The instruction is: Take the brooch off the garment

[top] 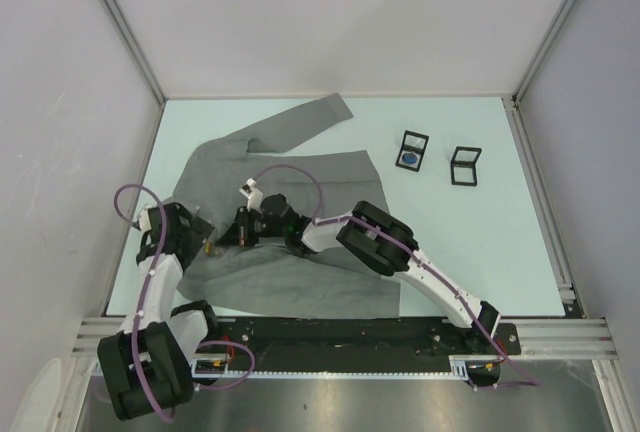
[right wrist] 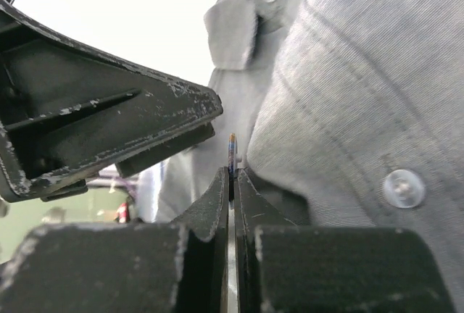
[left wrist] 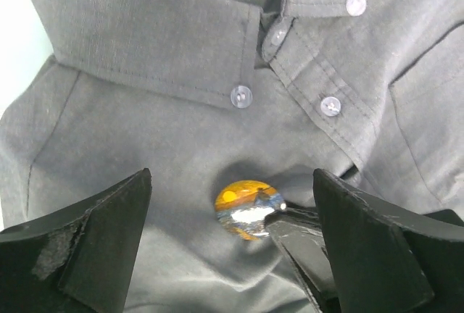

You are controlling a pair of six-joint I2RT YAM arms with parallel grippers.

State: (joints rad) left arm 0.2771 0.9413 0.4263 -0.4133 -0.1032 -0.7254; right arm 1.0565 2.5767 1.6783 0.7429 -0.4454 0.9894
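Note:
The garment (top: 300,167) is a grey buttoned jacket spread over the left half of the table. Pinned below its collar is the brooch (left wrist: 246,209), a round disc painted with an orange sky and pale water. In the right wrist view the brooch (right wrist: 232,146) shows edge-on, its rim pinched between the tips of my right gripper (right wrist: 232,177), which is shut on it. The right fingertips (left wrist: 308,235) reach the disc's right edge in the left wrist view. My left gripper (left wrist: 232,186) stands wide open astride the brooch, touching neither it nor the cloth. One left finger (right wrist: 109,121) hangs close above.
Two small black square stands sit on the bare table at the back right, one (top: 411,149) holding a blue round piece, the other (top: 465,165) without one. Both arms crowd together over the jacket's chest (top: 250,227). Walls close in the table on three sides.

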